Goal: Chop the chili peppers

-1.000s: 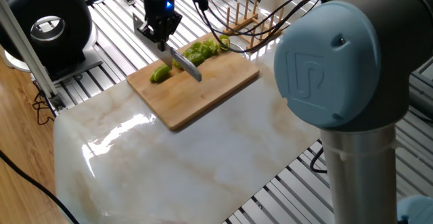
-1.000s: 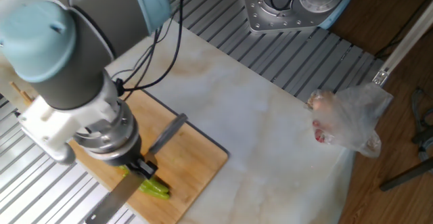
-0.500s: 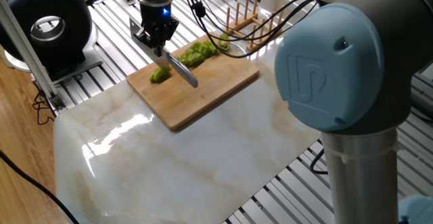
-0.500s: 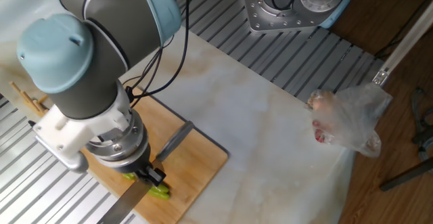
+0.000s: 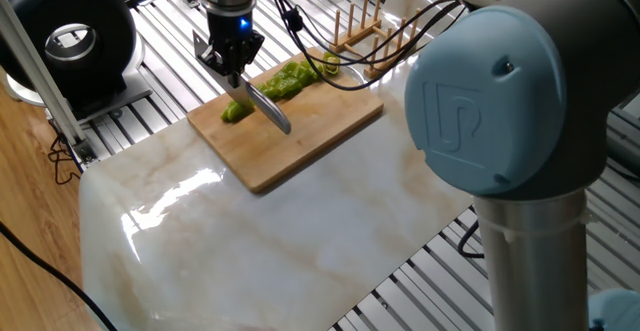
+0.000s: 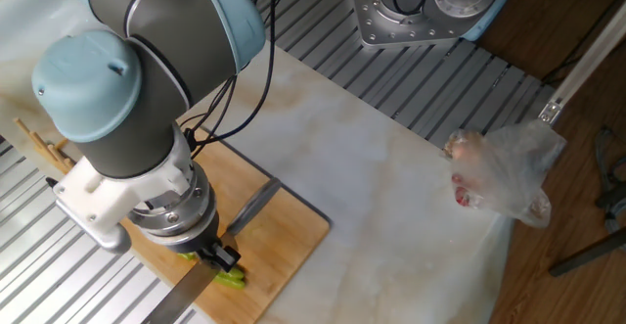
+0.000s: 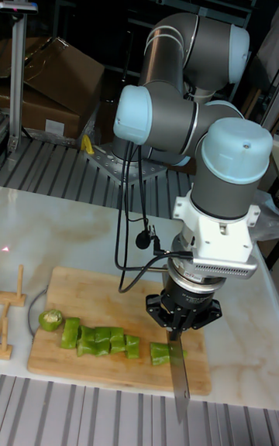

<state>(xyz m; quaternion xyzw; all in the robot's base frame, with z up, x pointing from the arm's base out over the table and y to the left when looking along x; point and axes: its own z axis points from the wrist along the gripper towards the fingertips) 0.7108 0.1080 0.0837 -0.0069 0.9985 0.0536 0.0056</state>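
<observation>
One knife (image 5: 268,108) sits clamped in the gripper (image 5: 229,64), fingers closed on the blade near the handle, blade angled down & out toward the cutting board (image 5: 300,136). In the tall fixed view the blade (image 7: 180,378) points straight at the camera, past the board's near edge, w/ the gripper (image 7: 179,320) right above the last green piece. In the other fixed view the arm's wrist hides most of the gripper (image 6: 209,255); blade (image 6: 252,208) lies low over the board (image 6: 293,231), whether touching it can't be told.

The chili peppers (image 7: 101,337) lie as a row of cut chunks along the board (image 7: 101,291), one ring-like slice (image 7: 51,319) at the left end, one chunk (image 7: 160,351) just beside the blade on the right. In one fixed view the row (image 5: 290,78) runs toward the far corner, w/ a separate piece (image 5: 236,111) next to the blade. A wooden rack (image 5: 362,26) stands beyond the board. A plastic bag (image 6: 504,172) lies at the table's edge, well apart.
</observation>
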